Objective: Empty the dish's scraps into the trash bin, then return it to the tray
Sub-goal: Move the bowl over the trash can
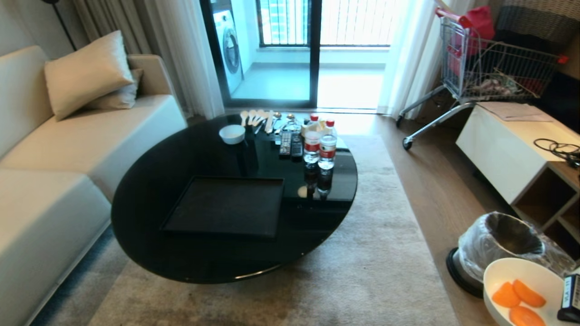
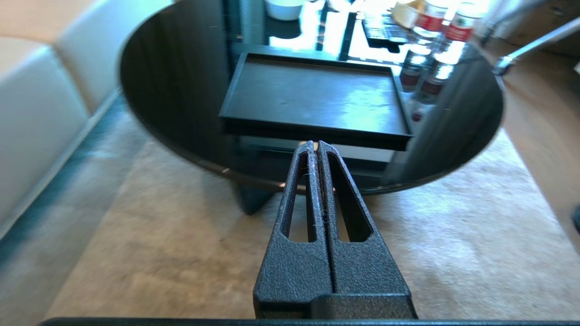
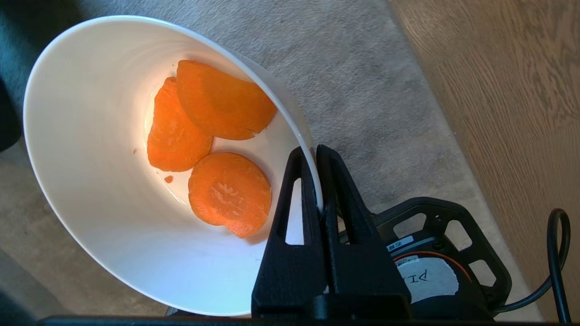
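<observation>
Three carrot slices (image 3: 213, 149) in dish (image 3: 90, 181)

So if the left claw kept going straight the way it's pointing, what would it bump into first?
Probably the near edge of the black tray on the round table. The shut left claw points right at it, though it might meet the table's rim first; depth is hard to judge.

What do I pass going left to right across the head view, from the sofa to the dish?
Sofa → tray → two water bottles → trash bin → dish, held over the floor with the carrot slices in it.
</observation>
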